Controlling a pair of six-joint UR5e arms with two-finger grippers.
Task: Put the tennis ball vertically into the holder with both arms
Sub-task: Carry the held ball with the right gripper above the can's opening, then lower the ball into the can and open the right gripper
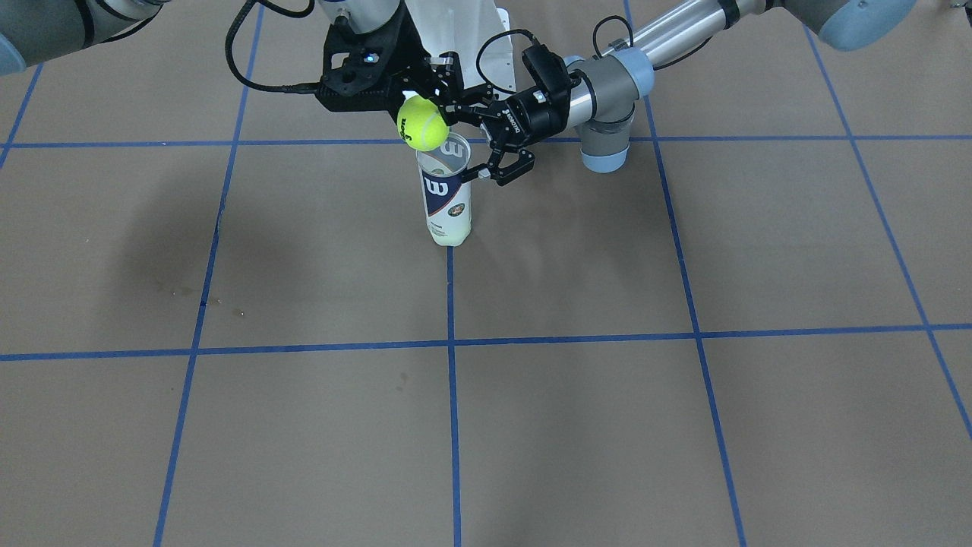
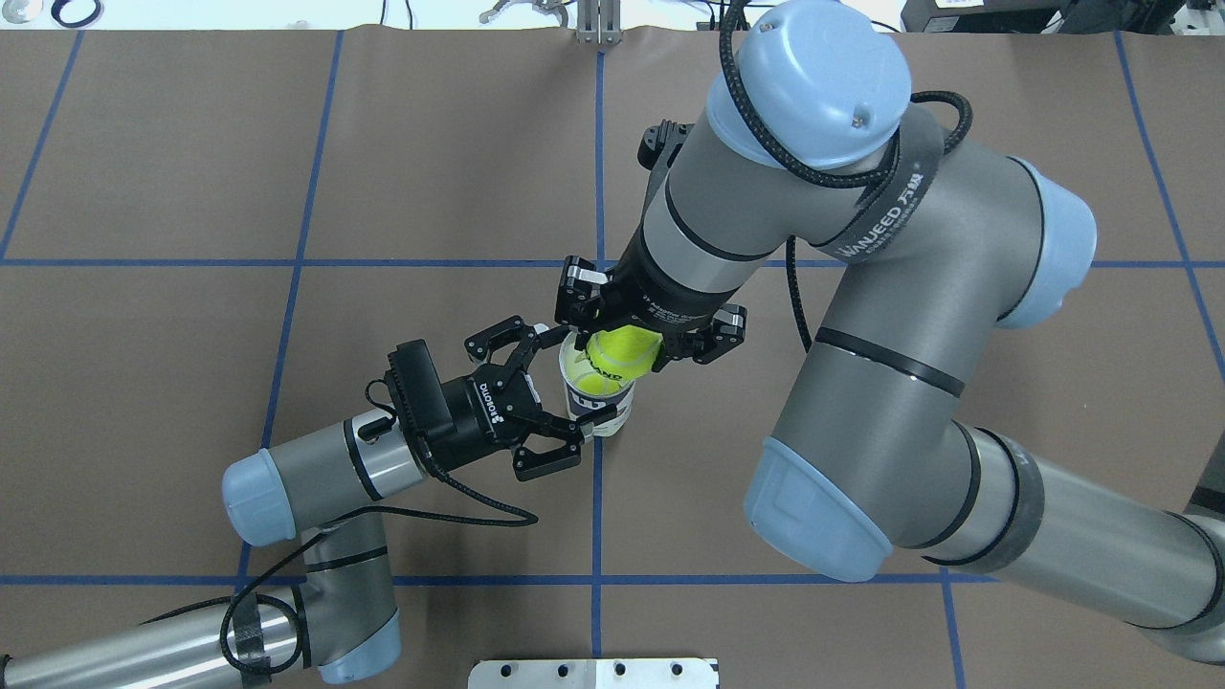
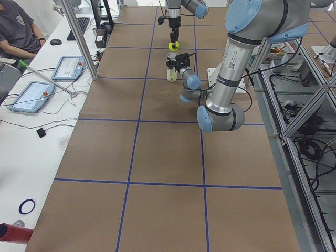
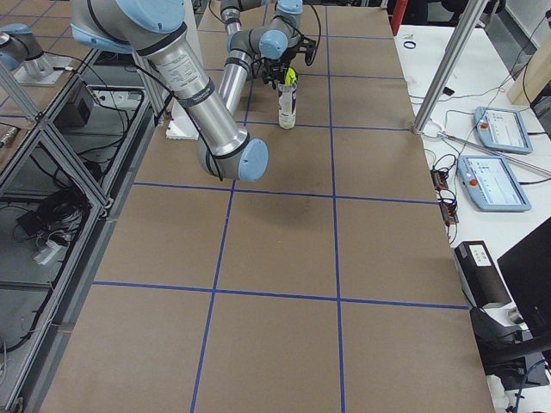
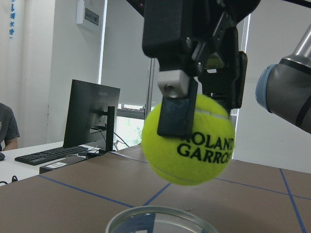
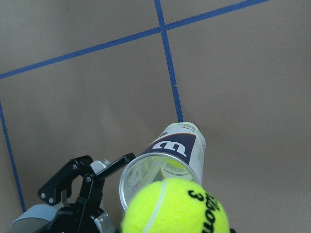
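Left wrist view: the holder (image 5: 158, 219) is only a rim sliver, cut by the bottom edge! Right wrist view: the ball (image 6: 177, 211) runs off the bottom, and the right pincer (image 5: 201, 107) is hidden there. Overhead, the right arm (image 2: 689, 249) covers half the ball. Left pincer (image 2: 563, 394) touching the holder? Can't tell. Side views: both pincers far too small.

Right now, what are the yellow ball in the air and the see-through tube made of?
The ball looks like fuzzy, matte yellow felt with a pale seam and printed letters; what is inside it is hidden. The tube looks like clear, glossy plastic: another ball shows inside it, and a printed label wraps it.
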